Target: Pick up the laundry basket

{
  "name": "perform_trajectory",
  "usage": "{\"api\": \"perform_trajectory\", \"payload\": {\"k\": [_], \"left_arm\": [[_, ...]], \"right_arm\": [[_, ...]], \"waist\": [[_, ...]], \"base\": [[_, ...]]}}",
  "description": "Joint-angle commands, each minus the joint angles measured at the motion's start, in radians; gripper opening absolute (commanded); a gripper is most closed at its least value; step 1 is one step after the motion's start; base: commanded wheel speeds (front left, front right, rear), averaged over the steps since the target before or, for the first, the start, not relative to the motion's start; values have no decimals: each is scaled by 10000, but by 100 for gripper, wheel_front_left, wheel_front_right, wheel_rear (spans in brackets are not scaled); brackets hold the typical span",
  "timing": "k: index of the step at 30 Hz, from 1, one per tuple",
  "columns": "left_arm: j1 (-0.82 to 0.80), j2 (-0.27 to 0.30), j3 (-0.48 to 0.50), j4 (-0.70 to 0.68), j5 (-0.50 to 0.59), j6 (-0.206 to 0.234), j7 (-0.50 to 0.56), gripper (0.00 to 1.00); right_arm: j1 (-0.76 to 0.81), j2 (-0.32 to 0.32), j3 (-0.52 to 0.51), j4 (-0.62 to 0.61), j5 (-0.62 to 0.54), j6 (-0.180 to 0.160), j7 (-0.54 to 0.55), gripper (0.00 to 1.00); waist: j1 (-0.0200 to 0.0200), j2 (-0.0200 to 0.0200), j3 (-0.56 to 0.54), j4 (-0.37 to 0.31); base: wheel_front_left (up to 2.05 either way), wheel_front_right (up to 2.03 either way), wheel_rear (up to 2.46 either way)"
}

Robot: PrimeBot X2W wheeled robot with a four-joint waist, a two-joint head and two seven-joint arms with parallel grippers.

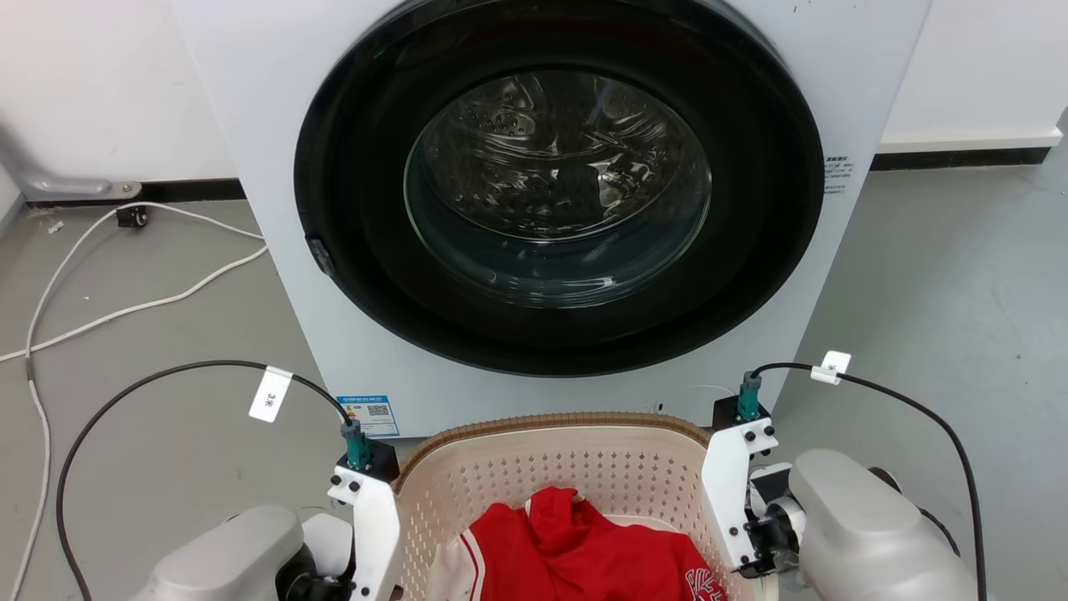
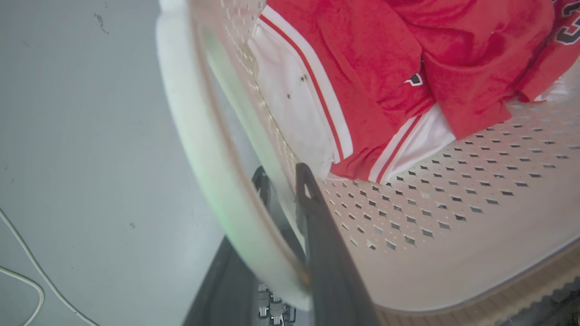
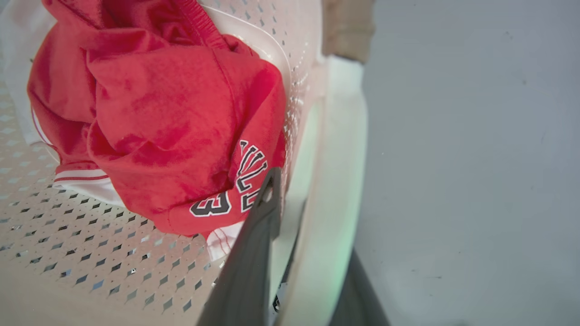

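Observation:
The laundry basket [image 1: 542, 467], cream with perforated walls and a brown woven rim, sits low in the head view just in front of the washer. A red and white jersey [image 1: 584, 551] lies in it. My left gripper [image 2: 283, 181] straddles the basket's left side. One dark finger [image 2: 312, 217] is inside the wall, the other is outside, and the white handle [image 2: 204, 149] is pinched between them. My right gripper [image 3: 285, 199] clamps the right white handle [image 3: 335, 181] the same way, its inner finger [image 3: 258, 235] against the jersey [image 3: 172, 127].
A white front-loading washer [image 1: 250, 125] with its round dark door [image 1: 559, 209] shut stands directly behind the basket. White cables [image 1: 125, 309] trail over the grey floor at the left. Bare floor [image 1: 943, 292] lies to the right.

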Motion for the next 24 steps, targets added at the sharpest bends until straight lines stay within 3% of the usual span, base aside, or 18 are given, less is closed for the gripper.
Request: {"api": "perform_trajectory", "payload": {"k": [1,24], "left_arm": [[-39,5,-48,-113,28,-101,129,0],[33,138,-51,-321,-124,-103,597,0]], "right_arm": [[-180,16,99,-62,14,39,38,0],[-428,-44,536,94,637,39,453,0]], "waist": [[0,0,18,-25],[0,0,4,-109]], "base": [[0,0,0],[0,0,0]]}}
